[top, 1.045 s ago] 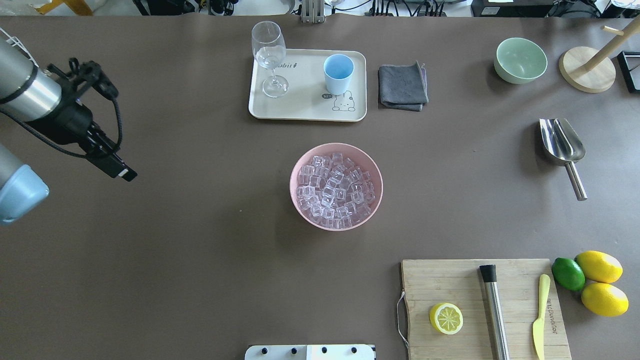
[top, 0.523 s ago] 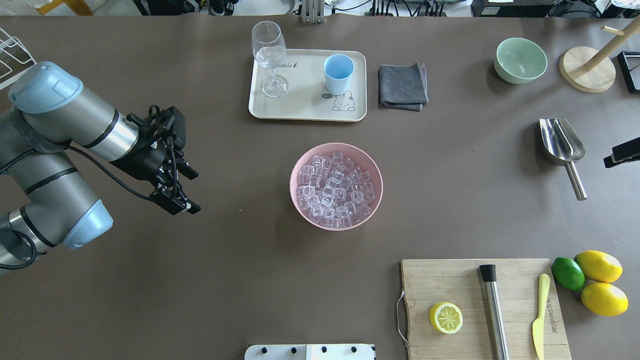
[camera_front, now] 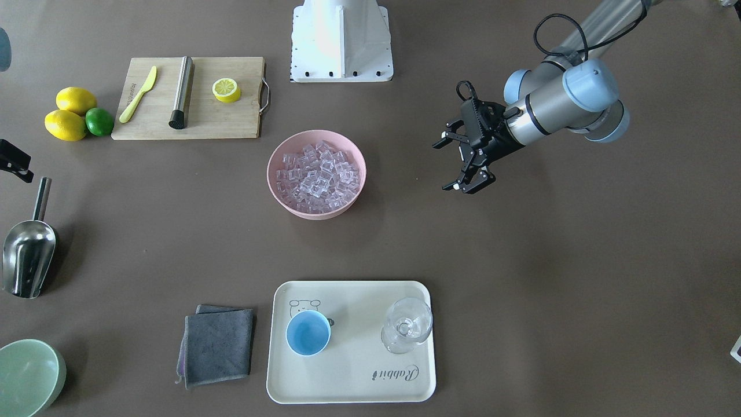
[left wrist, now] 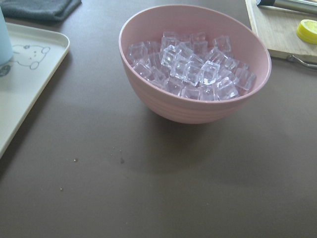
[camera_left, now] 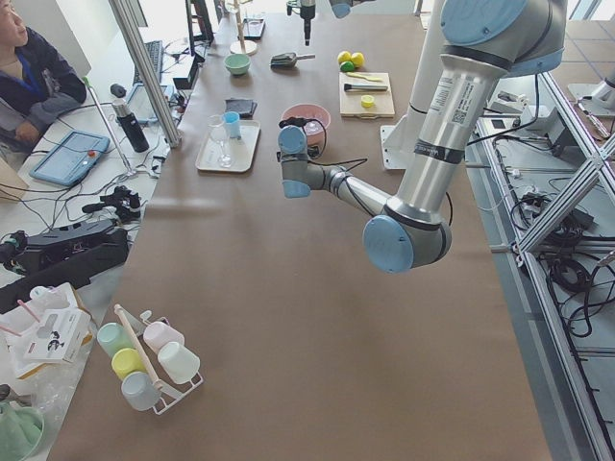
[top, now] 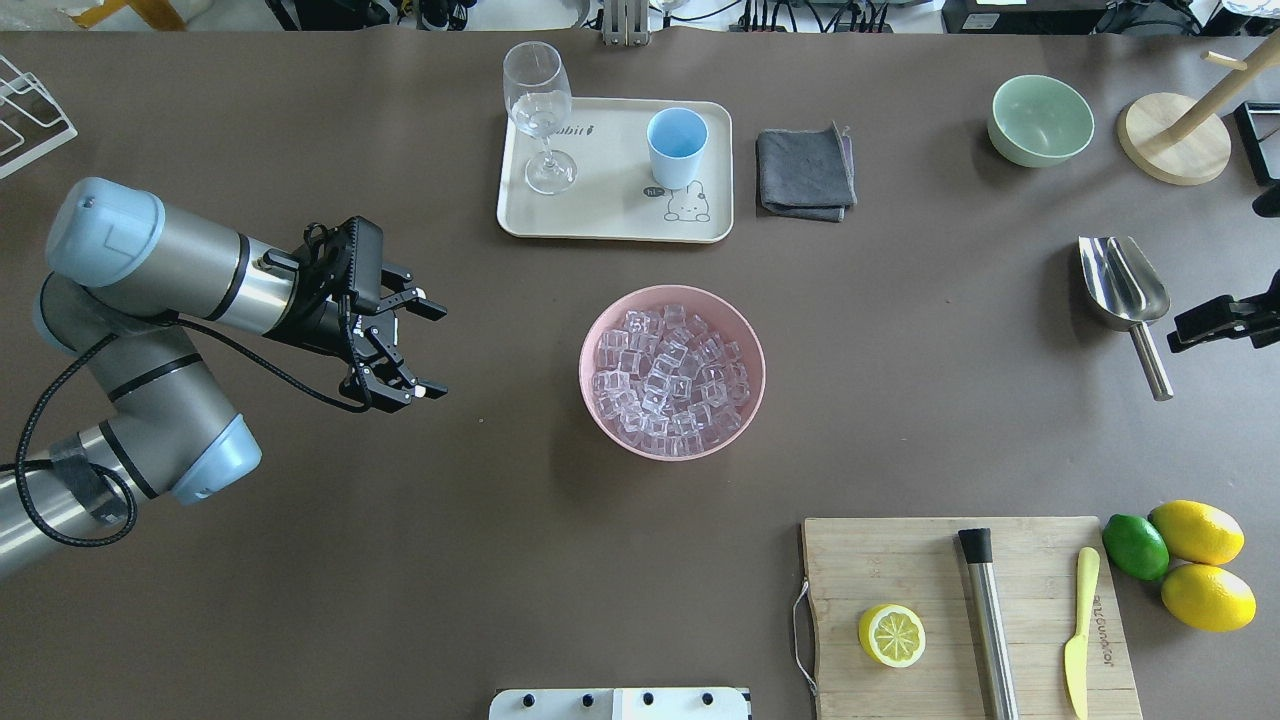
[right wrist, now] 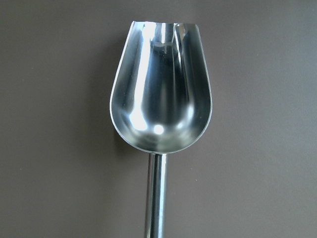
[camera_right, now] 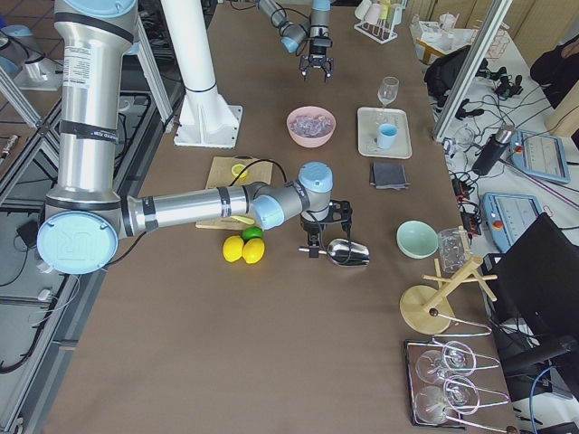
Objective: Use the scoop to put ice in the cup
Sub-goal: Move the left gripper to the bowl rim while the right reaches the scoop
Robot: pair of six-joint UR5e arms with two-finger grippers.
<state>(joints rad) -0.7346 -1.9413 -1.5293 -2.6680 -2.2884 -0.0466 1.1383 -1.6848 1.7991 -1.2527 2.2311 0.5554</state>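
The ice (top: pixel 668 380) fills a pink bowl (top: pixel 583 370) at the table's middle; it also shows in the left wrist view (left wrist: pixel 193 69). The light-blue cup (top: pixel 677 147) stands empty on a cream tray (top: pixel 610 220). The steel scoop (top: pixel 1125 285) lies at the right, handle toward the robot, and fills the right wrist view (right wrist: pixel 161 99). My left gripper (top: pixel 438 352) is open and empty, left of the bowl and apart from it. My right gripper (top: pixel 1180 335) hovers at the scoop's handle, cut by the view's edge; it looks open and holds nothing.
A wine glass (top: pixel 540 110) shares the tray. A grey cloth (top: pixel 805 172), a pale green bowl (top: pixel 1040 120) and a wooden stand (top: pixel 1175 140) sit at the back right. A cutting board (top: pixel 900 560) with a half lemon, a steel cylinder (top: pixel 985 620) and a knife lies front right.
My left arm has swung in from the left edge toward the pink bowl. My right gripper has come in from the right edge to the scoop's handle.
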